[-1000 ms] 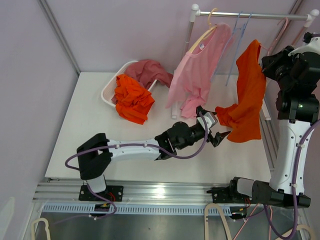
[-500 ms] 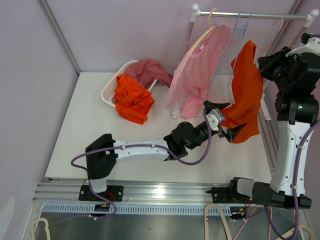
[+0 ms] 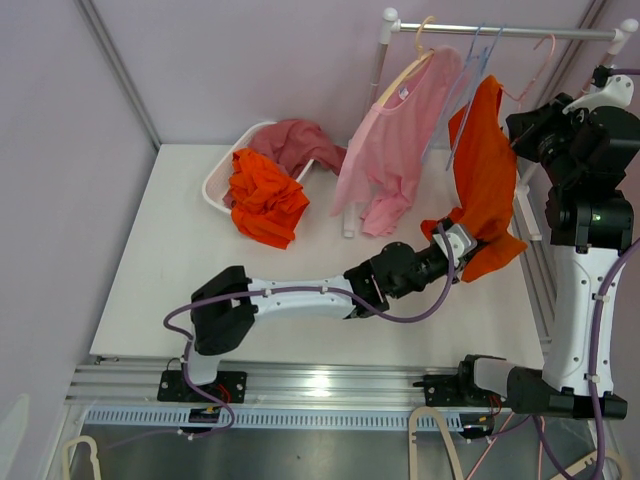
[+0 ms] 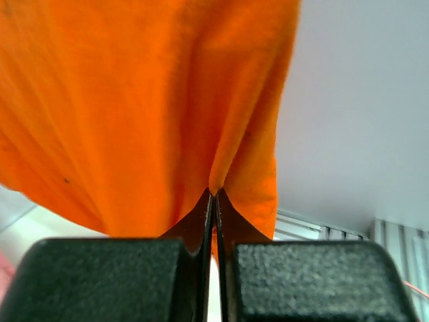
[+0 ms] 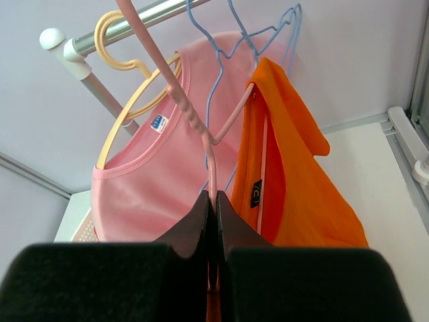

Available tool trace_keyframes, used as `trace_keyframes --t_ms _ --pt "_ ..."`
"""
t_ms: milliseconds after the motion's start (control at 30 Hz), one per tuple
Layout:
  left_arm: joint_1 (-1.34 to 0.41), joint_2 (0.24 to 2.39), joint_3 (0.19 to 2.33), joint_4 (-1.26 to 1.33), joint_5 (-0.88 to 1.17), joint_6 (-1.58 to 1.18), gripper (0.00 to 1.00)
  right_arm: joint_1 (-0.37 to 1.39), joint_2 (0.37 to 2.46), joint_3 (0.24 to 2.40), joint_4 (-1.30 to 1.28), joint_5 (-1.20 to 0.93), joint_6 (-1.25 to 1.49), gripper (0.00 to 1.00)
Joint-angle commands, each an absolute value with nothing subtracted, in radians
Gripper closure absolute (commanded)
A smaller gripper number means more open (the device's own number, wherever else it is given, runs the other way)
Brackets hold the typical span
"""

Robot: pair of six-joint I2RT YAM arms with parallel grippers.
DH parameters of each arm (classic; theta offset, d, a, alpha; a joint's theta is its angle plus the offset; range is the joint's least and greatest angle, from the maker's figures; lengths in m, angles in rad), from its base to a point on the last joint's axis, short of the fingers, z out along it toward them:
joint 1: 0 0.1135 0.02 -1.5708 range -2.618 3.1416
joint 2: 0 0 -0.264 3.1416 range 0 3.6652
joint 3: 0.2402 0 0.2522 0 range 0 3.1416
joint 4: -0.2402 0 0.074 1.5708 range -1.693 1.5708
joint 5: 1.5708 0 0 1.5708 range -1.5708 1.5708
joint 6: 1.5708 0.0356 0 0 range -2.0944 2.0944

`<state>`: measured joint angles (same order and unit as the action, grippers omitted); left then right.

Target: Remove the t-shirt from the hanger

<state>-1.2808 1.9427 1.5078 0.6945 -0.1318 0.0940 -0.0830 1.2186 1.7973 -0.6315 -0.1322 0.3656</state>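
Our left fingers point(image 4: 107, 278) are shut tight on a thin fold of the orange t-shirt point(image 4: 134, 100), low near its hem. The rest hangs above and beyond them. Our right fingers point(image 5: 107, 282) are shut on the pink hanger point(image 5: 171, 87), with the shirt draped just past them. Risks: the thin pinch slips as we pull, or the neck snags the hanger arm and drags it from the right fingers.
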Motion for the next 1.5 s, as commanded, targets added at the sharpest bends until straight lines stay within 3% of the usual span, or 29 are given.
trace_keyframes --t_ms 0,100,167,200,233,333,533,600,700,767,867,1033,1233,1300,1467 --pt "-1.287 1.858 1.505 0.673 -0.057 0.037 0.99 -0.077 1.206 1.81 -0.546 -0.104 0.362 1.0" --pt "-1.302 1.777 1.43 0.702 -0.008 0.017 0.99 -0.077 1.223 1.807 -0.532 -0.086 0.354 1.0" --pt "-1.316 1.74 1.393 0.712 0.134 0.011 0.99 -0.077 1.23 1.804 -0.525 -0.077 0.351 1.0" --pt "-1.321 1.727 1.387 0.663 0.215 0.011 0.99 -0.077 1.236 1.802 -0.522 -0.072 0.348 1.0" --pt "-1.33 1.715 1.431 0.599 0.42 0.02 0.99 -0.077 1.238 1.802 -0.519 -0.066 0.347 1.0" --pt "-1.36 1.715 1.506 0.387 0.66 0.047 0.99 -0.077 1.235 1.801 -0.519 -0.066 0.342 1.0" --pt "-1.364 1.718 1.457 0.373 0.925 -0.069 0.99 -0.077 1.22 1.789 -0.52 -0.034 0.333 1.0" --pt "-1.365 1.762 1.499 0.296 1.095 -0.09 0.99 -0.078 1.224 1.796 -0.523 -0.029 0.331 1.0" --pt "-1.376 1.827 1.575 0.103 1.172 -0.048 0.99 -0.077 1.236 1.813 -0.534 -0.031 0.334 1.0" --pt "-1.384 1.85 1.615 -0.068 1.17 0.058 0.99 -0.078 1.239 1.819 -0.541 -0.032 0.337 1.0" --pt "-1.376 1.861 1.591 -0.094 1.093 0.101 0.99 -0.077 1.249 1.847 -0.577 -0.032 0.336 1.0" --pt "-1.274 1.867 1.568 0.081 0.58 -0.139 0.99 -0.075 1.327 2.021 -0.843 -0.031 0.313 1.0" --pt "-1.168 1.881 1.742 -0.05 0.284 -0.317 0.99 -0.066 1.31 2.034 -0.977 -0.02 0.285 1.0" --pt "-1.155 1.885 1.81 -0.158 0.084 -0.351 0.99 -0.058 1.287 1.987 -0.973 -0.006 0.29 1.0" --pt "-1.129 1.913 1.945 -0.311 0.044 -0.354 0.99 -0.044 1.261 1.959 -0.988 0.044 0.265 1.0"
